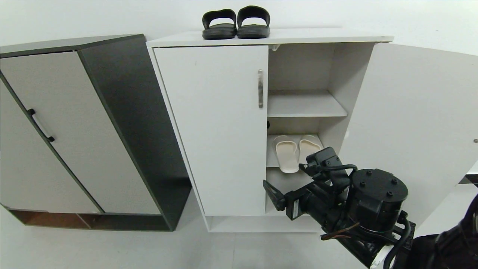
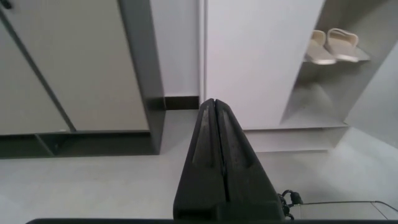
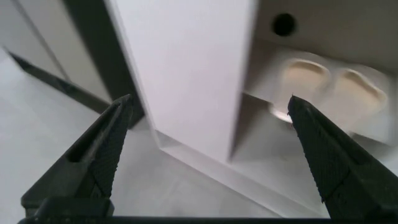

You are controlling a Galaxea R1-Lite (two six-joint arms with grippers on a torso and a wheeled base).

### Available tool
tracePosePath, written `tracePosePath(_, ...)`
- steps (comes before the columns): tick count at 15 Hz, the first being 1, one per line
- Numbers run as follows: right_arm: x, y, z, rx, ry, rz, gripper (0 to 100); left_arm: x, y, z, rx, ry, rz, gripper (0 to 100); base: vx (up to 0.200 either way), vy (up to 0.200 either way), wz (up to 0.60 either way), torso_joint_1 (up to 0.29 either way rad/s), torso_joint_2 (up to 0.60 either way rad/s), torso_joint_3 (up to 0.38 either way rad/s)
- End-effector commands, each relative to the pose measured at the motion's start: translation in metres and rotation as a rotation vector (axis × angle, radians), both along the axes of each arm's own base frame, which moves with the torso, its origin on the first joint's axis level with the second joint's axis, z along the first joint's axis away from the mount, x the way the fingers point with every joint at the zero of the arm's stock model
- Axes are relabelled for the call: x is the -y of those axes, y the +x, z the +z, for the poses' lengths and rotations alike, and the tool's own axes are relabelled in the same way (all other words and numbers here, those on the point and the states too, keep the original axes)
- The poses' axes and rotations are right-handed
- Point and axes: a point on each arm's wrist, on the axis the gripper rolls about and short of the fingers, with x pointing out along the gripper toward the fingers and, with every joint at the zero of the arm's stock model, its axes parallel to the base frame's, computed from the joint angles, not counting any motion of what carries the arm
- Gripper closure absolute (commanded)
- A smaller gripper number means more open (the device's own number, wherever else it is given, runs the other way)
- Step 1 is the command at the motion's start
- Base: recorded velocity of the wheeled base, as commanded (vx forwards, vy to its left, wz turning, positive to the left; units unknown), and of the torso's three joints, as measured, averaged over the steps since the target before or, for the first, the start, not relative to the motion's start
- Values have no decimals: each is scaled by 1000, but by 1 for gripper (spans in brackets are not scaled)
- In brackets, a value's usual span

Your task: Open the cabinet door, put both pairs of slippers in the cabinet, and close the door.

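The white cabinet (image 1: 211, 130) stands with its right door (image 1: 410, 123) swung wide open and its left door shut. A black pair of slippers (image 1: 236, 23) rests on the cabinet top. A cream pair of slippers (image 1: 297, 151) (image 2: 334, 46) (image 3: 329, 84) lies side by side on the middle shelf. My right gripper (image 1: 289, 181) (image 3: 205, 143) is open and empty, low in front of the cabinet's open side, just below and in front of the cream pair. My left gripper (image 2: 214, 107) is shut on nothing and points forward at the lower part of the cabinet's left door.
A grey-and-black cabinet (image 1: 56, 130) (image 2: 62, 62) stands close to the white one's left, its door shut. The upper shelf (image 1: 304, 106) and the bottom compartment (image 1: 283, 183) hold nothing. Pale floor (image 1: 112, 250) lies in front.
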Motion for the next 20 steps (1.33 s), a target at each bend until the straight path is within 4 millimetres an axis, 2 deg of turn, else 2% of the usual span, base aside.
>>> tracePosePath(1, 0, 0, -2, -6, -6, 0, 0, 0, 0, 0, -1, 0, 2, 100, 0, 200, 0, 2, -2, 2)
tracePosePath(5, 1, 0, -5, -11, -14, 6, 0, 0, 0, 0, -1, -1, 1, 100, 0, 200, 0, -1, 2, 7)
tracePosePath(12, 3, 12, -27, 47, -45, -13, 0, 0, 0, 0, -1, -7, 2, 100, 0, 0, 0, 0, 0, 0)
tracePosePath(20, 5, 11, -32, 85, -68, 8, 0, 0, 0, 0, -1, -7, 2, 100, 0, 0, 0, 0, 0, 0)
